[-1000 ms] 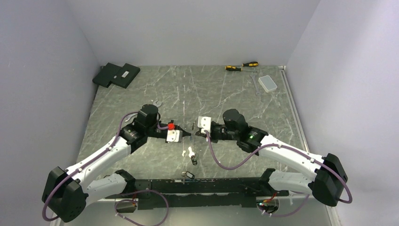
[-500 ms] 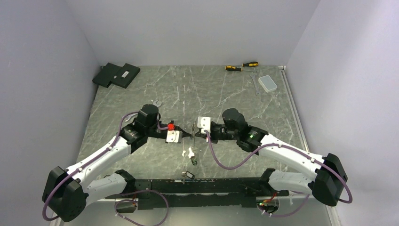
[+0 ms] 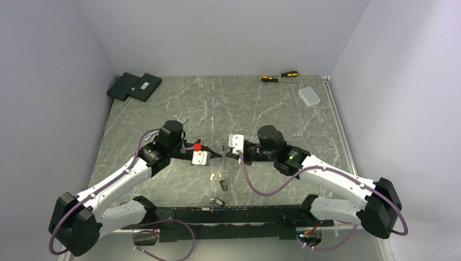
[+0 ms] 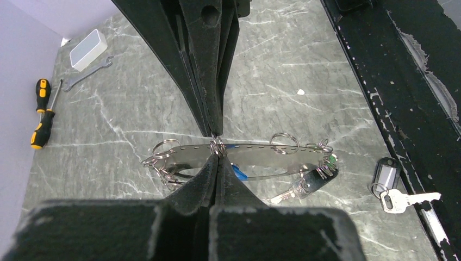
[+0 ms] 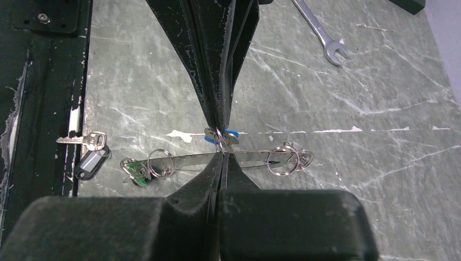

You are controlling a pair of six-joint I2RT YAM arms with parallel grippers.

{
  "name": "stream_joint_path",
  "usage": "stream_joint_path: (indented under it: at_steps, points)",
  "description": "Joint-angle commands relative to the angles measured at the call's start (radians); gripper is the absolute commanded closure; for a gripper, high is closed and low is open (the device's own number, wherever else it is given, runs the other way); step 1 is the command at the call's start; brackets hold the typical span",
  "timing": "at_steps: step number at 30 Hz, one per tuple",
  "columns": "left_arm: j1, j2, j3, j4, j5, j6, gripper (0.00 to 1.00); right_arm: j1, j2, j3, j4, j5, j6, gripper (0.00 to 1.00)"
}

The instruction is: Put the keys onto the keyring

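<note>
mid-threading, it seemed: left claw point(image 4: 217, 161) clamped blue key point(image 4: 237, 172), right claw point(image 5: 221, 157) pinched keyring point(image 5: 255, 157); next likely needed fine alignment.

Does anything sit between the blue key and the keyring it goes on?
Nothing visible does. The blue key sits right against the keyring, where the shut left gripper and right gripper meet; their fingers hide the contact.

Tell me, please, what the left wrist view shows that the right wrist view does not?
Only left wrist: the screwdrivers, the clear box and a wrench beside it. Only right wrist: a different wrench, lying alone. Both: the keyring, the blue key, the left gripper and right gripper shut and meeting there, and a loose tagged key.
</note>
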Motion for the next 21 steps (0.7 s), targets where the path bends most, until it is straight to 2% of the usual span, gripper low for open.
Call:
stream_joint_path:
  at_steps: [1, 21]
  points:
    - [-0.006, -0.004, 0.028, -0.027, 0.029, 0.01, 1.0, 0.001, -0.048, 0.036, 0.096, 0.018, -0.019, 1.0]
    - [-0.006, -0.009, 0.028, -0.025, 0.02, 0.011, 1.0, 0.001, -0.062, 0.029, 0.086, 0.035, -0.022, 1.0]
